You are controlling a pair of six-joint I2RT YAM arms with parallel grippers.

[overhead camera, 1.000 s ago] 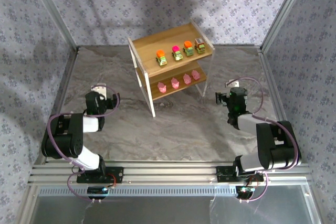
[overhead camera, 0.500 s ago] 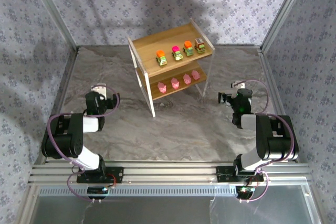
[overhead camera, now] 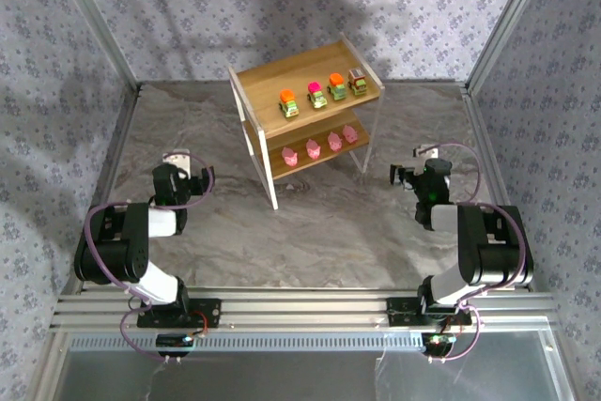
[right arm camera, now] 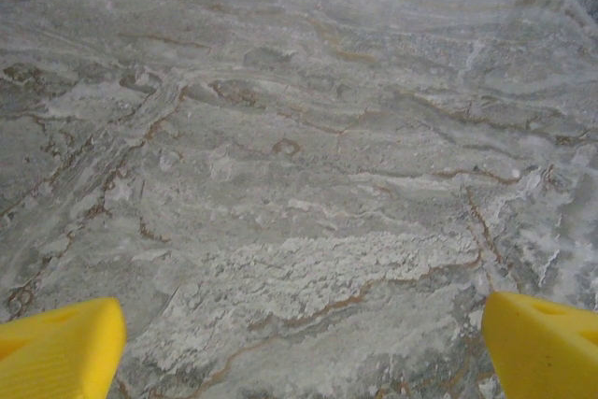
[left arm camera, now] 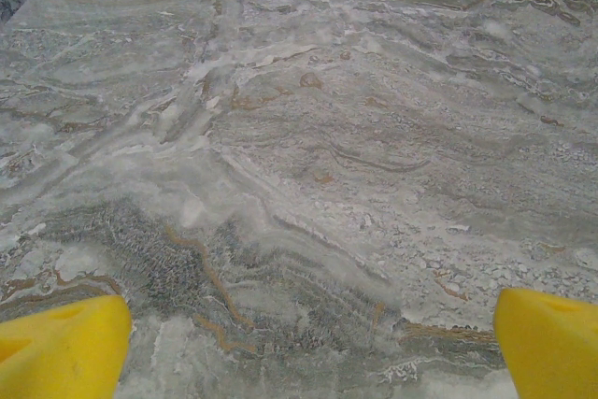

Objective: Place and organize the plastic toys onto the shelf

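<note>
The shelf (overhead camera: pixel 268 82) stands at the back centre of the table. Several yellow-green trucks (overhead camera: pixel 316 95) sit in a row on its top tier, and several pale-pink figures (overhead camera: pixel 313 147) line its lower tier. My left gripper (overhead camera: pixel 192 164) rests low at the left, well clear of the shelf. In the left wrist view the left gripper (left arm camera: pixel 313 343) is open, its yellow fingertips (left arm camera: pixel 65 343) wide apart over bare marble. My right gripper (overhead camera: pixel 410 164) sits to the right of the shelf. In the right wrist view the right gripper (right arm camera: pixel 304 343) is open, with nothing between its fingertips (right arm camera: pixel 547 343).
The grey marbled tabletop (overhead camera: pixel 319 223) spreads in front of the shelf. Patterned walls with aluminium posts (overhead camera: pixel 488 44) close in the back and sides. A metal rail (overhead camera: pixel 300 312) carries both arm bases at the near edge.
The right arm has drawn back a little to the right and folded toward its base, then held still. The left arm and the toys have not moved.
</note>
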